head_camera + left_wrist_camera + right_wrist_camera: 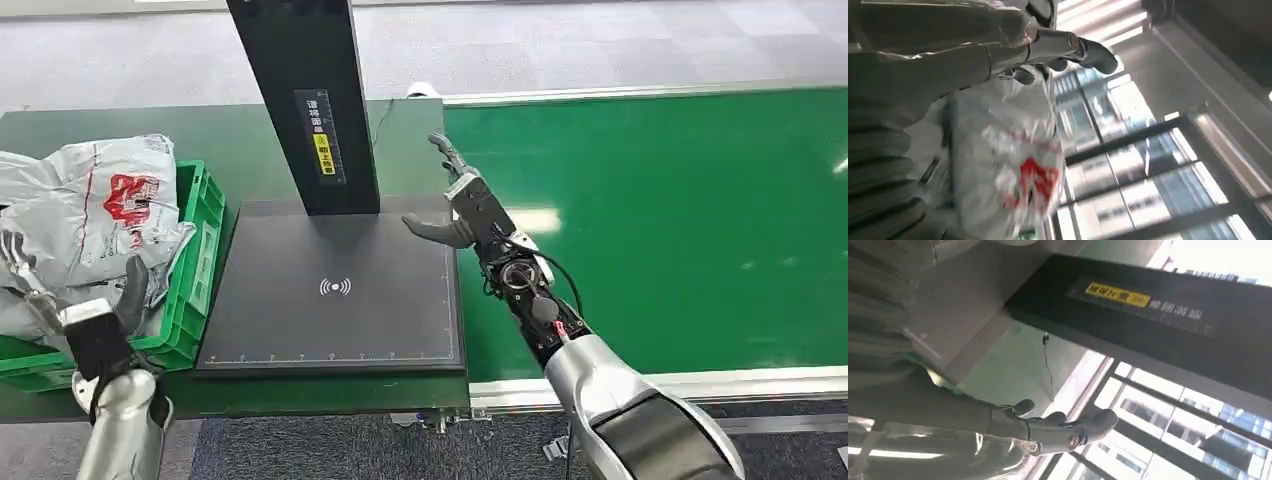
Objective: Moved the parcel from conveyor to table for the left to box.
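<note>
Right now, from the head view, I see my right arm reaching forward over the seam between the dark counter (300, 395) and the green conveyor (680, 220). My right hand (455, 205) hangs above the far right corner of the black scanner pad (335, 300), thumb jutting toward the pad, fingers (443, 150) extended and apart, holding nothing. The pad carries a black upright post (305, 100) with a yellow label. At the left, my left arm rises from below and my left hand (60, 290) sits at the near edge of the green crate (195, 250). Its fingers are spread, and I cannot tell from this angle whether they touch the parcel. The parcel (90, 215), a crumpled grey plastic bag with red print, lies in the crate, piled above its rim.

Left wrist view: the left hand (1013, 55) comes in with its thumb and darker fingers (1098, 52) stretched out just past the parcel (1003, 170), which sits blurred right beside the palm. The fingers look loose rather than wrapped around it; I see no grip.

Right wrist view: the right hand (1048, 430) shows its fingers (1095, 422) straight and unclenched, with the post (1168, 325) and its label beyond them.
</note>
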